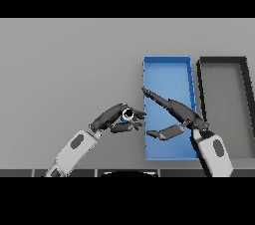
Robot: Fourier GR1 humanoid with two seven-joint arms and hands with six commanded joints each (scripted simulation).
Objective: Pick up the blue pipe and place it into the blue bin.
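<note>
The blue pipe (128, 115) shows as a small white ring with a dark bore, seen end-on, just left of the blue bin (167, 69). My left hand (112, 118) is curled round it, fingers above and thumb below, and hides most of its body. My right hand (180, 114) hovers over the bin's lower half, open, with straight fingers pointing up-left toward the pipe and the thumb spread below. The two hands are close but apart.
A dark grey bin (223, 62) stands right beside the blue bin on its right. The grey table (64, 64) stretches out to the left and behind.
</note>
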